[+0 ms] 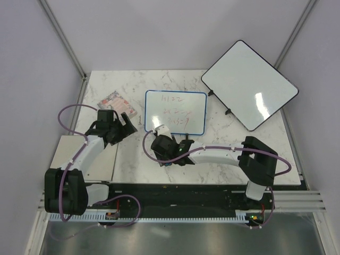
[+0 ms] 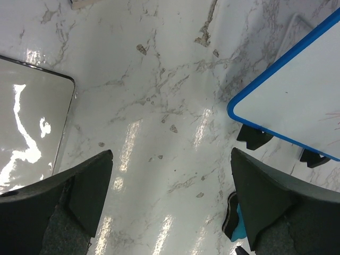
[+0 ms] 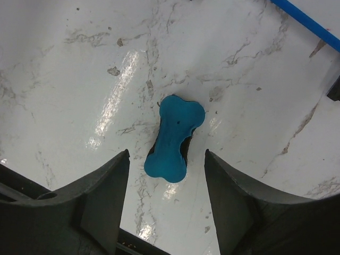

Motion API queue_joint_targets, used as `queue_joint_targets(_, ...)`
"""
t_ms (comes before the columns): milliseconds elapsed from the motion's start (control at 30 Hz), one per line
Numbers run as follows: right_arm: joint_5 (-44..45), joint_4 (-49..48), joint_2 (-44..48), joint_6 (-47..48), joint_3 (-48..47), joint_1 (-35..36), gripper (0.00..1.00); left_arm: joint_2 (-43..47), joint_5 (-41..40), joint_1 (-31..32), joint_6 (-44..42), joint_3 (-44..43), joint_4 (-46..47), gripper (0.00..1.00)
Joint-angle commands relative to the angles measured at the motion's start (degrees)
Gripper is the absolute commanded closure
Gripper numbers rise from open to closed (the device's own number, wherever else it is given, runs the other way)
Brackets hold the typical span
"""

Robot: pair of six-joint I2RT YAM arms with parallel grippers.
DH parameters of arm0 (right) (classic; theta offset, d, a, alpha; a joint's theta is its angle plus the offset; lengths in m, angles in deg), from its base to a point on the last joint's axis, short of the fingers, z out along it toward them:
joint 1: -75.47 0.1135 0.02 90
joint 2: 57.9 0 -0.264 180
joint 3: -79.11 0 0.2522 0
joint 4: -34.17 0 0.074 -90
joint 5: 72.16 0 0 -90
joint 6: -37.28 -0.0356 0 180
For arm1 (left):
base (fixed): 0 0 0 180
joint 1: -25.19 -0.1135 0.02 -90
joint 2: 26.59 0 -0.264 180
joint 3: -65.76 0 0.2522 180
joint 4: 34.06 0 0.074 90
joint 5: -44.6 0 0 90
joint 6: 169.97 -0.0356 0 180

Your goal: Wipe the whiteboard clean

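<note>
Marble table (image 1: 133, 159) lies under the wide, empty left gripper (image 2: 171, 154). Mid-table sits the whiteboard (image 1: 176, 112), its faint marks partly readable. Just nearer, the parted right gripper (image 3: 167, 154) straddles a blue eraser (image 3: 175, 135) without touching it, hiding it from above.

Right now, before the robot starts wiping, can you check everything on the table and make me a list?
Surface: white marble table, glossy, with small dark flecks.
Job's things: whiteboard mid-table on its feet, faint writing on it; blue bone-shaped eraser lying flat in front of it.
Clutter: dark-framed board at back right; printed packet at back left.
Grippers: left gripper open over bare table; right gripper open, jaws either side of the eraser, not touching it.
Cables: purple cable loops along each arm; no snag seen.
Surroundings: plain walls and metal corner posts.
</note>
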Motion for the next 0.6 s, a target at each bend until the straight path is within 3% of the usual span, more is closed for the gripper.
queue_joint_targets(0, 0.93, 1.80, -2.08, -3.23, -2.71, 0.21, 0.34, 0.63, 1.43, -0.01, 0.38, -1.13, -0.43, 0.02)
queue_joint_targets(233, 1.37, 1.10, -5.68, -5.17, -3.42, 0.21, 0.34, 1.16, 2.39, -0.01, -0.05, -1.30, -0.51, 0.02)
queue_joint_targets(300, 1.46, 0.83, -6.82, -5.78, -3.86, 0.21, 0.38, 1.42, 2.31, -0.01, -0.14, -1.04, -0.51, 0.02)
queue_joint_targets(367, 1.90, 0.48, -7.35, -6.31, -3.95, 0.21, 0.55, 1.42, 2.13, -0.01, -0.14, -0.95, -0.60, 0.02)
queue_joint_targets(567, 3.04, 0.83, -8.32, -7.46, -3.95, 0.21, 0.61, 1.07, 2.39, -0.01, -0.32, -1.21, -0.69, 0.02)
